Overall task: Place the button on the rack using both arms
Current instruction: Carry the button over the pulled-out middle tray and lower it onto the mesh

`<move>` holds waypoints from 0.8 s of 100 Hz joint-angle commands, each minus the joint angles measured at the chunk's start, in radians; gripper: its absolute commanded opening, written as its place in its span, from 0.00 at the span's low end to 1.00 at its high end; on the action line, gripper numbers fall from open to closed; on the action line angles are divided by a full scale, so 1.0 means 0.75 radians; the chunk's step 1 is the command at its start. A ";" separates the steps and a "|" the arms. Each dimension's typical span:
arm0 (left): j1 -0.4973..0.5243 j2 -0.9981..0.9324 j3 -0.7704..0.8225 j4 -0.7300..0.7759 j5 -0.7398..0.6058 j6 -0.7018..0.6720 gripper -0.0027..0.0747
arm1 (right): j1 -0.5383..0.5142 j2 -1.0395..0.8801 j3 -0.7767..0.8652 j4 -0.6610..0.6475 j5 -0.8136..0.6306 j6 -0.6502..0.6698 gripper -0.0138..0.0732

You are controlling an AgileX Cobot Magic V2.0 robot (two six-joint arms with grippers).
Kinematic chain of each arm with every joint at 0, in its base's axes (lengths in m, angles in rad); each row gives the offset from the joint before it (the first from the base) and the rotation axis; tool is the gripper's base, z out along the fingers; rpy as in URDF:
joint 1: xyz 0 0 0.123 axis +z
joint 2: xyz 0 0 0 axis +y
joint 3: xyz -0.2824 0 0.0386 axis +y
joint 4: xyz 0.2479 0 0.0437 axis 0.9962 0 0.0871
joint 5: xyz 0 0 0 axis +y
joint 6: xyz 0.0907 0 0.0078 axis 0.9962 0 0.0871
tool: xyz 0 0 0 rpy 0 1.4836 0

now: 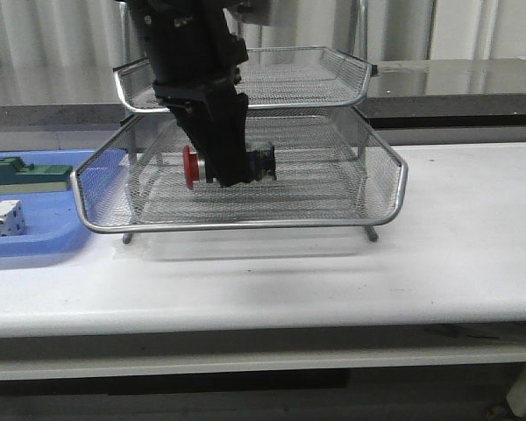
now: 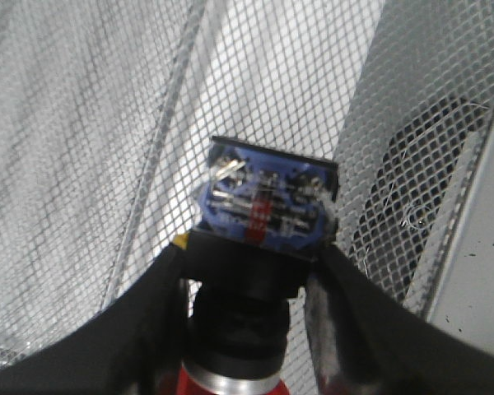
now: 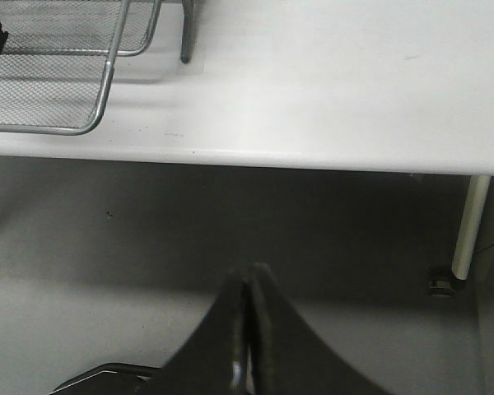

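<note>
The left arm's fingers point(image 1: 232, 171) are closed on the black middle body of the button point(image 1: 230, 165), one finger on each side. The button is held level inside the lower visible tier of the rack point(image 1: 381, 189), above the mesh floor; contact with the mesh cannot be confirmed from these views. Its red cap faces the blue tray point(image 1: 35, 241), its blue rear block faces the opposite way. The rack stands on the white counter point(image 1: 456, 254). The blue tray beside it holds a green block point(image 1: 22, 174) and a white block point(image 1: 2, 217). The right arm's fingers point(image 3: 249, 329) are pressed together, empty, off the counter's front edge, above the floor
</note>
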 commanded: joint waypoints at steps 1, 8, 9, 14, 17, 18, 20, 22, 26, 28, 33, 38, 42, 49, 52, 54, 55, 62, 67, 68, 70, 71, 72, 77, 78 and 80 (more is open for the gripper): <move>-0.008 -0.054 -0.037 -0.024 -0.033 -0.004 0.06 | -0.010 0.003 -0.034 -0.009 -0.073 -0.007 0.08; -0.008 -0.053 -0.037 -0.024 -0.033 -0.004 0.14 | -0.010 0.003 -0.034 -0.009 -0.073 -0.007 0.08; -0.008 -0.053 -0.037 -0.024 -0.033 -0.004 0.16 | -0.010 0.003 -0.034 -0.009 -0.073 -0.007 0.08; -0.008 -0.053 -0.037 -0.024 -0.033 -0.004 0.25 | -0.010 0.003 -0.034 -0.009 -0.073 -0.007 0.08; -0.008 -0.056 -0.037 -0.024 -0.033 -0.004 0.31 | -0.010 0.003 -0.034 -0.009 -0.073 -0.007 0.08; -0.008 -0.056 -0.037 -0.024 -0.033 -0.004 0.34 | -0.010 0.003 -0.034 -0.009 -0.073 -0.007 0.08; -0.008 -0.056 -0.037 -0.024 -0.033 -0.004 0.39 | -0.010 0.003 -0.034 -0.009 -0.073 -0.007 0.08; -0.008 -0.056 -0.037 -0.024 -0.033 -0.004 0.41 | -0.010 0.003 -0.034 -0.009 -0.073 -0.007 0.08; -0.008 -0.056 -0.037 -0.024 -0.033 -0.004 0.49 | -0.010 0.003 -0.034 -0.009 -0.073 -0.007 0.08; -0.008 -0.056 -0.037 -0.024 -0.033 -0.004 0.53 | -0.010 0.003 -0.034 -0.009 -0.073 -0.007 0.08; -0.008 -0.056 -0.037 -0.024 -0.033 -0.004 0.59 | -0.010 0.003 -0.034 -0.009 -0.073 -0.007 0.08; -0.008 -0.056 -0.037 -0.024 -0.030 -0.007 0.63 | -0.010 0.003 -0.034 -0.009 -0.073 -0.007 0.08; -0.008 -0.056 -0.037 -0.024 -0.030 -0.010 0.64 | -0.010 0.003 -0.034 -0.009 -0.073 -0.007 0.08; -0.008 -0.056 -0.043 -0.024 -0.011 -0.014 0.64 | -0.010 0.003 -0.034 -0.009 -0.073 -0.007 0.08; -0.008 -0.056 -0.048 -0.024 -0.002 -0.015 0.64 | -0.010 0.003 -0.034 -0.009 -0.073 -0.007 0.08; -0.008 -0.056 -0.049 -0.024 0.002 -0.015 0.64 | -0.010 0.003 -0.034 -0.009 -0.073 -0.007 0.08; -0.008 -0.058 -0.052 -0.024 0.001 -0.015 0.64 | -0.010 0.003 -0.034 -0.009 -0.073 -0.007 0.08; -0.008 -0.067 -0.052 -0.024 0.003 -0.015 0.64 | -0.010 0.003 -0.034 -0.009 -0.073 -0.007 0.08; -0.008 -0.076 -0.052 -0.024 0.007 -0.015 0.64 | -0.010 0.003 -0.034 -0.009 -0.073 -0.007 0.08; -0.008 -0.076 -0.052 -0.024 0.011 -0.015 0.64 | -0.010 0.003 -0.034 -0.009 -0.073 -0.007 0.08; -0.008 -0.084 -0.052 -0.024 0.012 -0.015 0.64 | -0.010 0.003 -0.034 -0.009 -0.073 -0.007 0.08; -0.008 -0.083 -0.052 -0.024 0.017 -0.018 0.64 | -0.010 0.003 -0.034 -0.009 -0.073 -0.007 0.08; -0.008 -0.087 -0.052 -0.024 0.019 -0.016 0.64 | -0.010 0.003 -0.034 -0.009 -0.073 -0.007 0.08; -0.008 -0.099 -0.052 -0.024 0.025 -0.043 0.64 | -0.010 0.003 -0.034 -0.009 -0.073 -0.007 0.08; -0.008 -0.103 -0.052 -0.024 0.029 -0.046 0.64 | -0.010 0.003 -0.034 -0.009 -0.073 -0.007 0.08; -0.008 -0.110 -0.052 -0.024 0.032 -0.052 0.64 | -0.010 0.003 -0.034 -0.009 -0.073 -0.007 0.08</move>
